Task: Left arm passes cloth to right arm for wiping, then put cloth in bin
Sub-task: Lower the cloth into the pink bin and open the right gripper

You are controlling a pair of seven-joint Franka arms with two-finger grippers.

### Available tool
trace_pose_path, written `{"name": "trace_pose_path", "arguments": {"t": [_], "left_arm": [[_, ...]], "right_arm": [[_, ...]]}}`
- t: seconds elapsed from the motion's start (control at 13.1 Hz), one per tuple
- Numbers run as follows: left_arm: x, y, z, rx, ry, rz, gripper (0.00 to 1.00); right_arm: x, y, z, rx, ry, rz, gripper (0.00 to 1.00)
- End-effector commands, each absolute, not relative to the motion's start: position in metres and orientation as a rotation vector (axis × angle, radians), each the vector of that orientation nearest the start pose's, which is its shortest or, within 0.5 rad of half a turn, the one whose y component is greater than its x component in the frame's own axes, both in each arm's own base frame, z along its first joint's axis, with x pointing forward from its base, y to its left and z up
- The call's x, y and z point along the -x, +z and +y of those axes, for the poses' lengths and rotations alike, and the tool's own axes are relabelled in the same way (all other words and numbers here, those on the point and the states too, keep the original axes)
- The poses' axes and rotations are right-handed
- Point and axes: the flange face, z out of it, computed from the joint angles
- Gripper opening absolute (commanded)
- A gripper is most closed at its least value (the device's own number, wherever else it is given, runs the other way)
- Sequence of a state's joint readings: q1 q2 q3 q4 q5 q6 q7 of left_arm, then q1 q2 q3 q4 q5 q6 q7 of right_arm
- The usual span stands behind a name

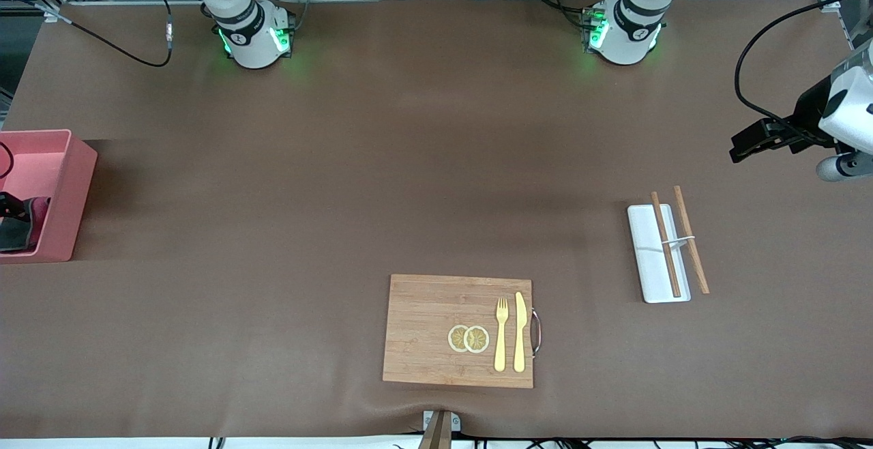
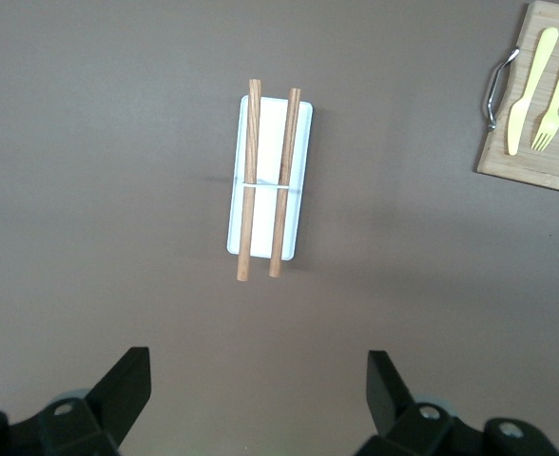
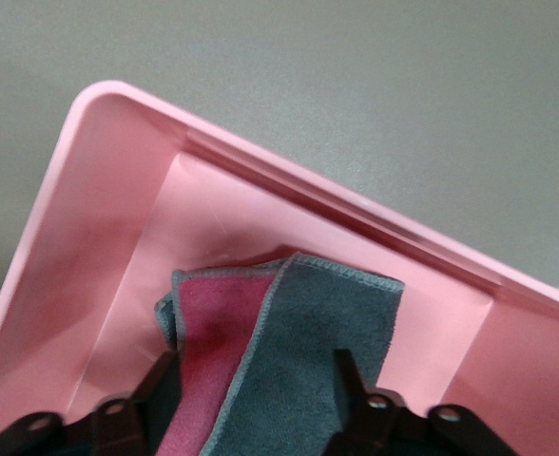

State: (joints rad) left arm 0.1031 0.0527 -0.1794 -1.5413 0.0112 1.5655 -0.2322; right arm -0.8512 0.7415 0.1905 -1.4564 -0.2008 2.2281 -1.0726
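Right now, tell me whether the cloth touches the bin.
Touching. The right wrist view shows the cloth lying inside the bin, resting on its floor.

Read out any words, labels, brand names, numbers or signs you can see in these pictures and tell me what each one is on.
None can be read.
The bin, the cloth, the cutting board and the white tray carry no print.
Each arm base bears a small round dark mark, too small to read.
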Motion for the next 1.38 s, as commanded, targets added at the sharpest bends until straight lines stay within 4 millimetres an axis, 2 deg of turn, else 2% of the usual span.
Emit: {"name": "trace_pose_path", "arguments": {"t": [0.0,0.08,0.23,0.38,0.54,0.69,0.92,1.07,1.15,1.3], "left_arm": [[-0.566,0.612,-0.037,3.105,0.022,-0.214,1.0],[-0.565,0.612,-0.037,3.105,0.026,-0.214,1.0],[-0.566,0.612,-0.035,3.108,0.022,-0.219,1.0],[-0.566,0.612,-0.025,3.113,0.024,-0.251,1.0],[-0.567,0.611,-0.024,3.114,0.032,-0.254,1.0],[-0.567,0.61,-0.025,3.115,0.032,-0.251,1.0],[-0.569,0.604,-0.024,3.115,0.046,-0.253,1.0],[-0.569,0.606,-0.024,3.115,0.041,-0.253,1.0],[-0.568,0.608,-0.025,3.115,0.037,-0.251,1.0],[-0.568,0.608,-0.025,3.115,0.034,-0.251,1.0]], "right_arm": [[-0.563,0.277,-0.465,3.101,-0.049,-0.794,1.0],[-0.569,0.288,-0.456,3.091,-0.044,-0.798,1.0],[-0.584,0.328,-0.431,3.091,-0.076,-0.789,1.0],[-0.606,0.362,-0.383,3.088,-0.048,-0.735,1.0],[-0.627,0.389,-0.332,3.089,-0.036,-0.798,1.0],[-0.639,0.398,-0.275,3.082,0.08,-0.676,1.0],[-0.654,0.401,-0.207,3.087,0.161,-0.57,1.0],[-0.658,0.403,-0.161,3.111,0.204,-0.416,1.0],[-0.658,0.411,-0.137,3.123,0.208,-0.331,1.0],[-0.66,0.43,-0.075,3.11,0.194,-0.064,1.0]]}}
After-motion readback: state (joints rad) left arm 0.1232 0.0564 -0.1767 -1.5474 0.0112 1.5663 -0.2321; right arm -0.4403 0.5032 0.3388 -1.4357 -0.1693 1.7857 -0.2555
